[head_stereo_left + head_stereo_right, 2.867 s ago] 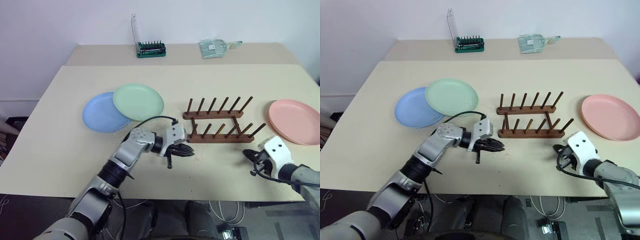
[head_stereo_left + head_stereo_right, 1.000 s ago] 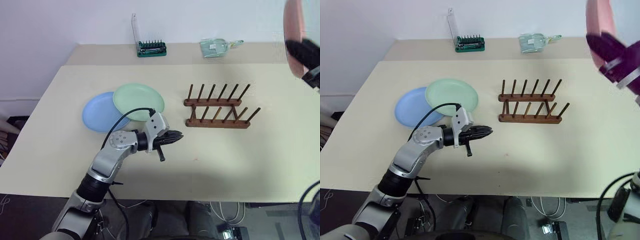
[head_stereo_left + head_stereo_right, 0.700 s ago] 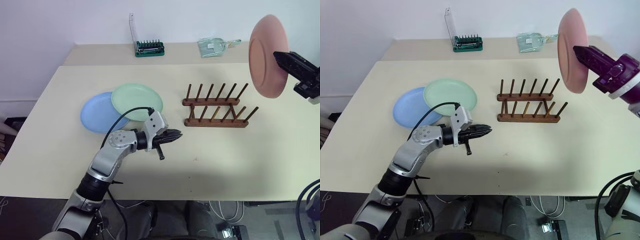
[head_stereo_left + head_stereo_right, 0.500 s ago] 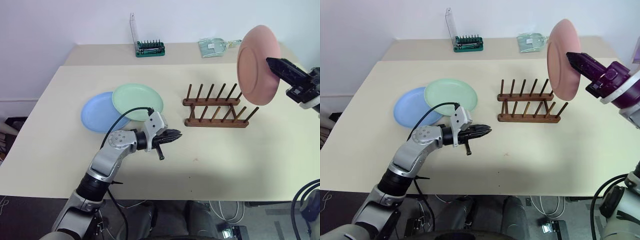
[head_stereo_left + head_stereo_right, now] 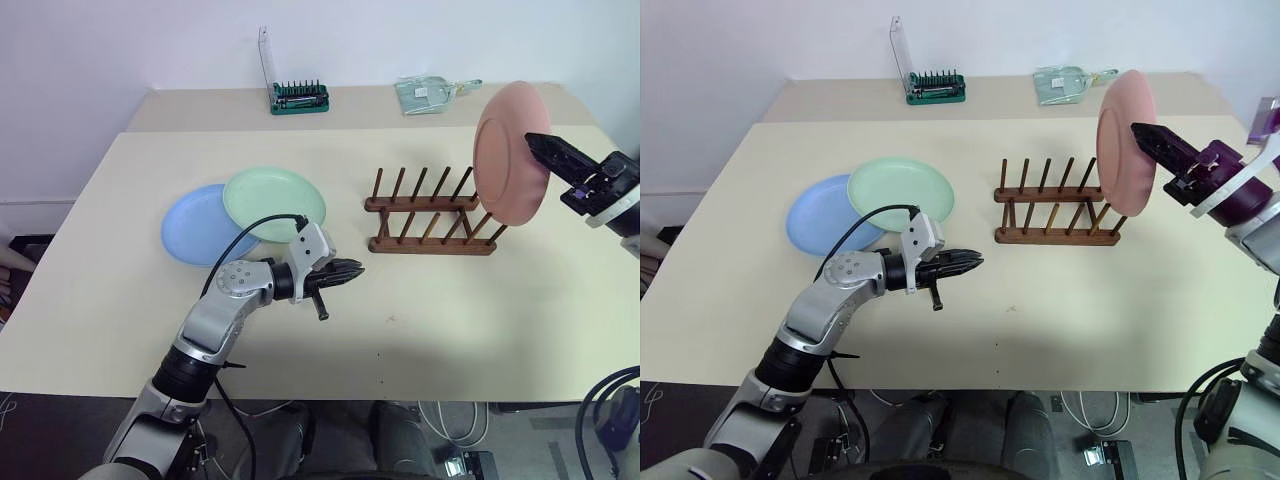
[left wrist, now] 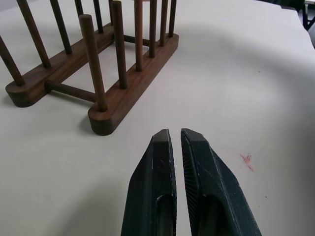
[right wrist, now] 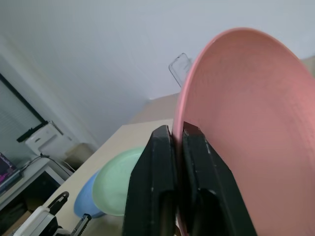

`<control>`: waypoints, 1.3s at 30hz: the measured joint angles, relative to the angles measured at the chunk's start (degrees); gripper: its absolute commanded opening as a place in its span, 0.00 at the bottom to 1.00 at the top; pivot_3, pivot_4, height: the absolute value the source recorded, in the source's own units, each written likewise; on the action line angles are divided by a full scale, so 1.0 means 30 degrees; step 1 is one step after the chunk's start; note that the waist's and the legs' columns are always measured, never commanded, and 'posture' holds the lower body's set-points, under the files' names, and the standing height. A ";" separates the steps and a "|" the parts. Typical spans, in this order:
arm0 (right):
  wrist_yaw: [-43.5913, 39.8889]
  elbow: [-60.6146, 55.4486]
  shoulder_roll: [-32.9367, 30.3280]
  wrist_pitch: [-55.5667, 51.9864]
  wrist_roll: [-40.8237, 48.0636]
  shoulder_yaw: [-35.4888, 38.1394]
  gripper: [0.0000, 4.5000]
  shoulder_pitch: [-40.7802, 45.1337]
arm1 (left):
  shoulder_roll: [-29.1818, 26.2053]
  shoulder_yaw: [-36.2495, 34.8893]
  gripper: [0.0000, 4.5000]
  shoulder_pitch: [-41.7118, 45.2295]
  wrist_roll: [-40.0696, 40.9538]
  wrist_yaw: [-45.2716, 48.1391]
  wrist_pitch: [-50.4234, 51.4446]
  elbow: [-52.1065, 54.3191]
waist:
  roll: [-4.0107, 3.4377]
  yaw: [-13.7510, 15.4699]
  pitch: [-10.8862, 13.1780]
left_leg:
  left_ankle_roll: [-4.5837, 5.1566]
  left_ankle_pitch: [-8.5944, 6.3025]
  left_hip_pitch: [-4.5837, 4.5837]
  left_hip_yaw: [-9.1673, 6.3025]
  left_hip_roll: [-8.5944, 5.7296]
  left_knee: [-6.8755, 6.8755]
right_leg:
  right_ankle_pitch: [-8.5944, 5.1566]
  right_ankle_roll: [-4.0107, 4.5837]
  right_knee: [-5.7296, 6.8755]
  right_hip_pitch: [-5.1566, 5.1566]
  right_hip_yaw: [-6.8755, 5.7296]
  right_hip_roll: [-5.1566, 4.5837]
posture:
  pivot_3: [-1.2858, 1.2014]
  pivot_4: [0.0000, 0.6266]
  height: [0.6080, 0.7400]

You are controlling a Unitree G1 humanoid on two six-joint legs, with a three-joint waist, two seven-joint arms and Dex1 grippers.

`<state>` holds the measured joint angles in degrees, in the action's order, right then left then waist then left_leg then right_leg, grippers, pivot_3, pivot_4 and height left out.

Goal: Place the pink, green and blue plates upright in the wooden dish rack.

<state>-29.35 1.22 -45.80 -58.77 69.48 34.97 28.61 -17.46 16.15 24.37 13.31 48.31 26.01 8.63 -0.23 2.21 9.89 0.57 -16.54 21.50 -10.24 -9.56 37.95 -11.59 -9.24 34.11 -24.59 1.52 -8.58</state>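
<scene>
1. My right gripper (image 5: 1148, 137) is clamped on the rim of the pink plate (image 5: 1126, 140), fingers either side of the edge. The plate hangs in the air on edge, above the right end of the wooden dish rack (image 5: 1055, 214), which stands right of the table's (image 5: 1060, 320) middle.
2. My left gripper (image 5: 350, 272) has its fingers together on nothing, hovering low over the table near the rack's left end.
3. Main risk, as I judge it: the grip is a thin pinch on one rim, so the plate could pivot or slip if I let go before it is seated.
4. Second risk: coming down onto a peg top instead of into a gap would tip the light rack or shove it along the table.
5. The plate's underside is turned toward the table's left edge, and the rack's long axis runs left to right along the table.
6. The green plate (image 5: 275, 203) lies overlapping the blue plate (image 5: 205, 224), flat toward the left side of the table.
</scene>
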 measured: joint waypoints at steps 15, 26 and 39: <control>0.0369 -0.0179 -0.2417 0.6771 -0.7539 -0.1667 0.79 0.1775 | 0.2160 -0.3700 0.79 0.0777 0.2013 -0.4143 0.1538 0.0488 | -0.0054 0.0004 0.0015 | -0.0040 0.0023 0.0040 0.0033 -0.0005 0.0001 | 0.0002 -0.0005 0.0016 -0.0063 0.0014 -0.0007 | 0.52 0.24 0.99; -0.4668 -0.8185 -0.3602 0.6849 -0.7333 -0.6631 0.79 0.1188 | 0.2541 -0.9608 0.79 0.4462 -0.1383 -1.6569 0.7285 0.0294 | 0.0123 0.0118 0.0054 | -0.0055 -0.0043 0.0017 0.0114 0.0065 0.0029 | 0.0014 -0.0019 0.0001 -0.0058 -0.0008 0.0004 | 0.52 0.24 0.99; -0.4348 -1.1692 -0.1251 0.5626 -0.6569 -0.8850 0.79 -0.1746 | 0.4395 -1.2239 0.26 0.4965 0.0005 -1.8034 1.3604 -0.0978 | 0.0219 0.0011 0.0065 | -0.0066 -0.0044 0.0026 0.0110 0.0061 0.0052 | 0.0028 -0.0033 0.0018 -0.0078 -0.0012 0.0004 | 0.52 0.24 0.99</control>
<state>-42.39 -33.86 -49.56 -41.89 49.78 8.42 23.38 -4.28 -20.57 39.26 13.33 -5.79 66.82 5.70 0.42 2.25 10.08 0.37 -16.67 21.58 -9.91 -9.37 38.10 -11.51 -9.34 34.17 -24.83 1.48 -8.57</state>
